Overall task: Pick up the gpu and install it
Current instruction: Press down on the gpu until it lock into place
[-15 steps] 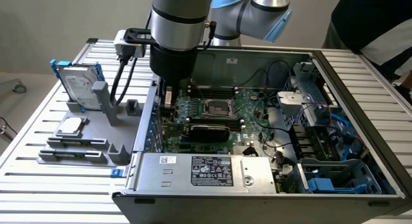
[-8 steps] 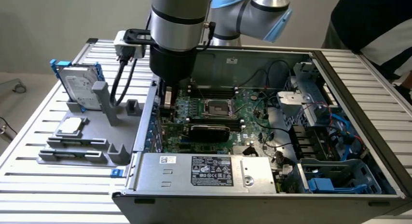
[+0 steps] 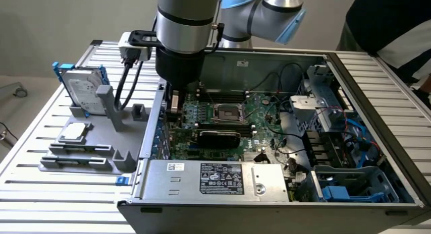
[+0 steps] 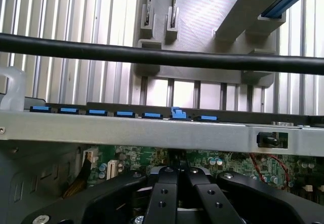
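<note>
A: Where's the gpu (image 3: pixel 219 138)?

B: In the exterior view it sits low-centre in the frame, inside the open computer case (image 3: pixel 377 113), lying across the green motherboard (image 3: pixel 259 110) just below the processor socket (image 3: pixel 227 113), black cover up.

A: And the end effector (image 4: pixel 177 176)?

B: In the wrist view its two black fingers (image 4: pixel 163 196) are pressed together, nothing between them, hanging over the motherboard just inside the case wall with the row of blue clips (image 4: pixel 97 112). In the exterior view the arm (image 3: pixel 185 32) comes down at upper centre, over the case's left edge.

A: Anything else?

B: On the slatted bench (image 3: pixel 40 143), at the frame's left, a grey holder (image 3: pixel 94 143) carries a silver hard drive (image 3: pixel 82 90) standing upright. A person's dark sleeve (image 3: pixel 387 22) shows at upper right.
</note>
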You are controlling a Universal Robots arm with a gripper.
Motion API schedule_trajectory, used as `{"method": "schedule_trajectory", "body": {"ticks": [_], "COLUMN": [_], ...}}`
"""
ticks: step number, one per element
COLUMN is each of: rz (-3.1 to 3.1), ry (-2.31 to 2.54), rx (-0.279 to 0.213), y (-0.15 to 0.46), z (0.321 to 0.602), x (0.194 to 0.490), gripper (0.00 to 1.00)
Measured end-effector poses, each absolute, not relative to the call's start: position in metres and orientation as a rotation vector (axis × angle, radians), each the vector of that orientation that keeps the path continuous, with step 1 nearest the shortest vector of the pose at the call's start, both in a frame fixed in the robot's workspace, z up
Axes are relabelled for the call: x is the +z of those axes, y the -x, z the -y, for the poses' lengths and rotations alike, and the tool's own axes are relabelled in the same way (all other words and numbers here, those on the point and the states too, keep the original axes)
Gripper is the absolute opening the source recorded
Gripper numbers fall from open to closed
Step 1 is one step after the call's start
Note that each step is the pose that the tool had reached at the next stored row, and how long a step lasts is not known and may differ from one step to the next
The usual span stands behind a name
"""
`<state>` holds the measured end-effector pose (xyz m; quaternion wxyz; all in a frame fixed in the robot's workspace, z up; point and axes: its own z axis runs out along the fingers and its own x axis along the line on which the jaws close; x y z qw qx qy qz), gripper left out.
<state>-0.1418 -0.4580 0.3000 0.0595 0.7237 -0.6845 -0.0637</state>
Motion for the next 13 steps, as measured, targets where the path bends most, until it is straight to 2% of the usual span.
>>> {"method": "schedule_trajectory", "body": {"ticks": [13], "rz": [2.071], "ry": [-2.193], "rx": [-0.193], "y": [0.1447], "z": [0.4555], "x": [0.2989], "gripper": [0.11]}}
